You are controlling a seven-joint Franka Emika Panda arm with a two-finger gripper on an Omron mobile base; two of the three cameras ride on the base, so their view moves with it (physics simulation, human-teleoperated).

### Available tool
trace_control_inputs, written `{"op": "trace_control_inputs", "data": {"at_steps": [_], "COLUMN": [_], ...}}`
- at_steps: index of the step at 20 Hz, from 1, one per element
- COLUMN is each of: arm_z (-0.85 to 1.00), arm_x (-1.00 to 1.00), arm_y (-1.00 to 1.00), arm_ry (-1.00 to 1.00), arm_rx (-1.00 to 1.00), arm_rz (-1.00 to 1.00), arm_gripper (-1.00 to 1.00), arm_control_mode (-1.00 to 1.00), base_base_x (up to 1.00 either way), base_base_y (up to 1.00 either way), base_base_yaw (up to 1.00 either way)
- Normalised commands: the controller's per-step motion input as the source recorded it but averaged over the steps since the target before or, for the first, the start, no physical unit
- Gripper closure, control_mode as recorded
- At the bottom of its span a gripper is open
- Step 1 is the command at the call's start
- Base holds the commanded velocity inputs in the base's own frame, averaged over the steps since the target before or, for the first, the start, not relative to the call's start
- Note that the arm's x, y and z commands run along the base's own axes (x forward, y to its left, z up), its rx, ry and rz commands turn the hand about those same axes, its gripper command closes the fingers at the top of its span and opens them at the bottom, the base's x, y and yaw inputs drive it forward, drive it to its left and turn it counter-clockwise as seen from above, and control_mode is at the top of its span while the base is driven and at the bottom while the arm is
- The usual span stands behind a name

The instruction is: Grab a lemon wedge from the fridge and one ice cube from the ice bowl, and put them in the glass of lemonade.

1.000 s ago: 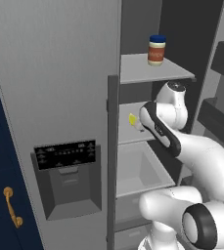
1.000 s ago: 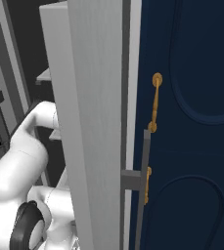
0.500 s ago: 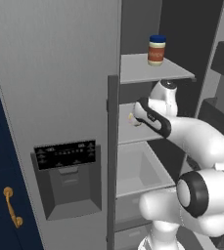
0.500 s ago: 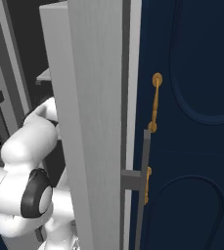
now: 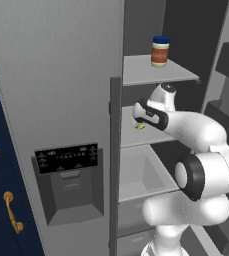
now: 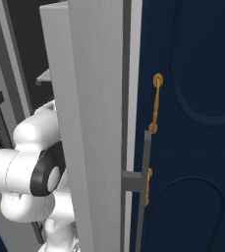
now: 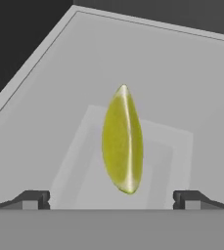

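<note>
The fridge (image 5: 61, 100) stands with its right door swung open, and the arm reaches into the open compartment from the lower right. In the left base view the pincer (image 5: 137, 121) hangs just over the near left part of the middle shelf (image 5: 136, 137), close to the left edge of the opening. A speck of yellow, the wedge (image 5: 141, 126), shows right at the pincer's tip, on that shelf.

The hand view looks down along the pincer (image 7: 111, 197) at the pale grey shelf (image 7: 191, 78). The wedge (image 7: 123, 139) lies centred between the two dark fingertips (image 7: 33, 199), its long axis running away from the camera and one bright cut edge catching light. The tips stand wide apart, one on each side of the wedge and well clear of it, so the pincer is open and holds nothing.

On the top shelf (image 5: 151, 70) stands a jar (image 5: 159, 51) with a blue lid. Below the middle shelf sits a grey drawer (image 5: 143, 172). The closed left door carries a dark dispenser panel (image 5: 66, 157), and a navy cabinet (image 5: 1, 210) with gold handles stands left of it.

In the right base view the open door (image 6: 92, 123) is seen edge-on with its bar handle (image 6: 142, 187), a navy cabinet (image 6: 192, 123) to its right.
</note>
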Motion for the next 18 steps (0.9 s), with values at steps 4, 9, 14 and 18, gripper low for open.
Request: {"op": "trace_control_inputs", "data": {"at_steps": [4,9,14,18], "arm_z": [-0.26,-0.31,0.1,0.02], "arm_x": [0.38,0.44,0.23,0.53], "arm_y": [0.01,0.04,0.01,0.12], "arm_ry": [-0.04,-0.01,-0.01,0.0], "arm_rx": [0.0,0.0,0.0,0.0], "arm_rz": [0.05,0.05,0.01,0.0], "arm_gripper": [-1.0,-1.0,-1.0,-1.0], "arm_control_mode": [-1.0,-1.0,-1.0,-1.0], "base_base_x": [0.0,0.0,0.0,0.0], "base_base_y": [0.0,0.0,0.0,0.0], "base_base_yaw": [0.0,0.0,0.0,0.0]}}
